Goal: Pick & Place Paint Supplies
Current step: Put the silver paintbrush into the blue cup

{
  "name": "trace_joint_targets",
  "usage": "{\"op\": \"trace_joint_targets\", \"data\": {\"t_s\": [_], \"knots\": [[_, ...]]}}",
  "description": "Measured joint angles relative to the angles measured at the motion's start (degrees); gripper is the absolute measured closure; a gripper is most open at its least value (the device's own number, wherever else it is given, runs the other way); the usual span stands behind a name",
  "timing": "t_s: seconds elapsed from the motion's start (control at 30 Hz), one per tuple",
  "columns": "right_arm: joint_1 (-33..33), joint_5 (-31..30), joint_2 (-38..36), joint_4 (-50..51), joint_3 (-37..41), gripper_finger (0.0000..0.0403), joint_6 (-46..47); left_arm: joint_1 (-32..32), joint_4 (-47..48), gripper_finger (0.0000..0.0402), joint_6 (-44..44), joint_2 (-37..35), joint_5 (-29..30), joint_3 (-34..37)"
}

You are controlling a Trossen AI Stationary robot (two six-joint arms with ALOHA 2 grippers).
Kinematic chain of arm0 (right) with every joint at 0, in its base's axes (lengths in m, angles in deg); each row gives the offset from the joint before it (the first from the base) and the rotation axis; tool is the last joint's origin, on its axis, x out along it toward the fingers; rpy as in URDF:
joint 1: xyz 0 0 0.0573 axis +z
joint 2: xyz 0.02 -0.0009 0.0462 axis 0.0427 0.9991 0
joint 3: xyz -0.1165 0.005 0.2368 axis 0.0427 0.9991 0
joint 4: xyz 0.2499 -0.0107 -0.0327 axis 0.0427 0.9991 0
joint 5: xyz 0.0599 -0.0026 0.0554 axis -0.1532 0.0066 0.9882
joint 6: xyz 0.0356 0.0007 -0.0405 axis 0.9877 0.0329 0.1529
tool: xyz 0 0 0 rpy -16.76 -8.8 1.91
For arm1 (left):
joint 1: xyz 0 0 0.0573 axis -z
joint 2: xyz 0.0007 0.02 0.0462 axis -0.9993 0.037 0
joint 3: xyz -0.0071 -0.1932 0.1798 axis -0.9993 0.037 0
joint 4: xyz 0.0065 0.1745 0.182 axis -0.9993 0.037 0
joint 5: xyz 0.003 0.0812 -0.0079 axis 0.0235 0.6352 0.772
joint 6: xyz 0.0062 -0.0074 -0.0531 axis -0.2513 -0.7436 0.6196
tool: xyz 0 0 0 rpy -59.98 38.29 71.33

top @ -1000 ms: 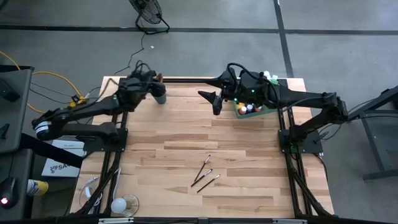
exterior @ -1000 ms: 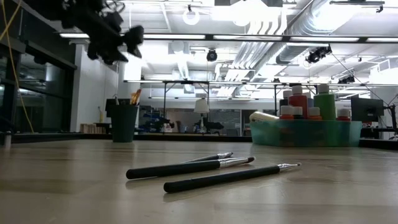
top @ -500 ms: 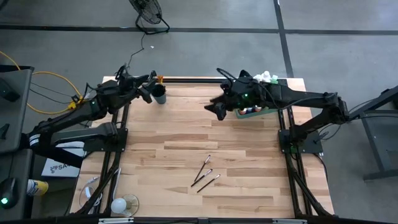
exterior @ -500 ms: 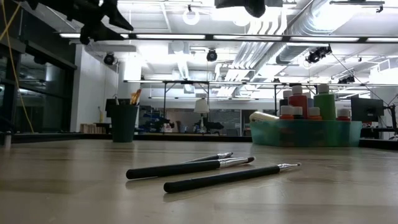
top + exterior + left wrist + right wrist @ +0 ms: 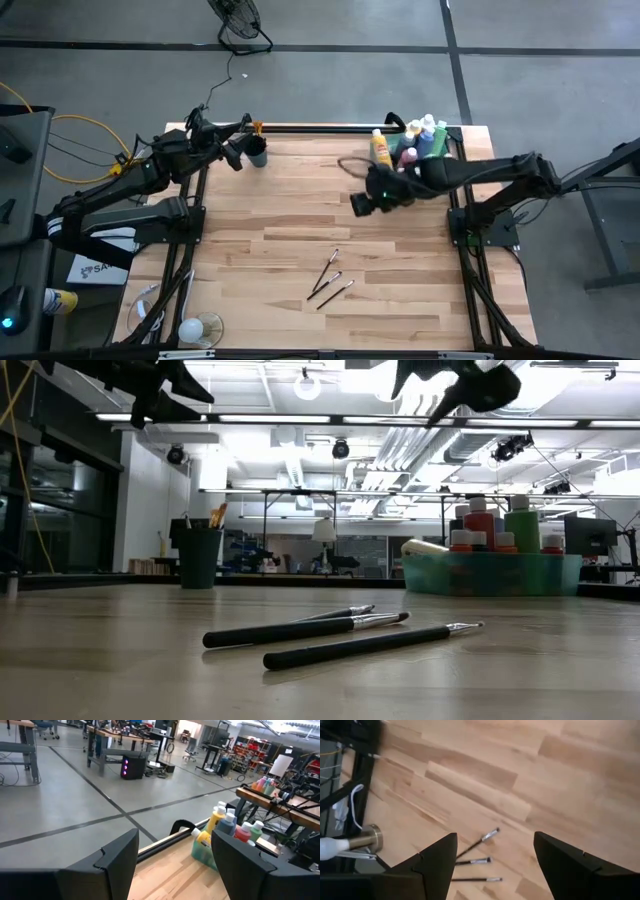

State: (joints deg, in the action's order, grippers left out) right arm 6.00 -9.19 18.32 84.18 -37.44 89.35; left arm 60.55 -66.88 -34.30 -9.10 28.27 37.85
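Observation:
Three dark-handled paintbrushes (image 5: 331, 278) lie flat on the wooden table near its middle front, also in the low view (image 5: 310, 628) and the right wrist view (image 5: 475, 856). Capped paint bottles (image 5: 408, 143) stand in the green tray (image 5: 490, 574) at the back right. My right gripper (image 5: 358, 203) hangs open in the air in front of the tray, tipped down toward the brushes. My left gripper (image 5: 235, 153) is open and level, high beside the dark cup (image 5: 257, 153) at the back left. Its own view looks between its fingers (image 5: 174, 840) at the bottles (image 5: 226, 827).
A brush with an orange tip (image 5: 217, 515) sticks out of the dark cup (image 5: 200, 557). A black bar (image 5: 310, 127) runs along the table's far edge. Bare wood (image 5: 280, 210) lies between the cup, the tray and the brushes.
My right gripper has come off the tray toward the table's near edge and sunk, tipping from level to slanting down and rolling; the bottles now show uncovered. My left gripper has risen a little and turned beside the cup, then kept still.

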Motion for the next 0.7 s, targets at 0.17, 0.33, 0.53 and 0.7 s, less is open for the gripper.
{"op": "trace_joint_targets", "data": {"t_s": [0.17, 0.33, 0.53, 0.7], "knots": [[3.4, -0.1, 0.8, -5.7, 5.8, 0.0145, 7.7, 0.0, 0.0, 0.0158, 0.0, 0.0, 0.0, 0.0], [5.5, 1.1, 1.7, -9.4, 10.0, 0.0145, 13.6, 0.0, 0.4, 0.0158, 0.0, 0.0, 0.0, 0.0], [8.1, 2.1, 2.9, -9.7, 12.5, 0.0145, 19.2, 0.0, 1.4, 0.0158, 0.0, 0.0, 0.0, 0.0], [10.3, 3.0, 3.9, -14.5, 14.0, 0.0145, 23.5, 0.0, 1.4, 0.0158, 0.0, 0.0, -1.2, 0.0]]}}
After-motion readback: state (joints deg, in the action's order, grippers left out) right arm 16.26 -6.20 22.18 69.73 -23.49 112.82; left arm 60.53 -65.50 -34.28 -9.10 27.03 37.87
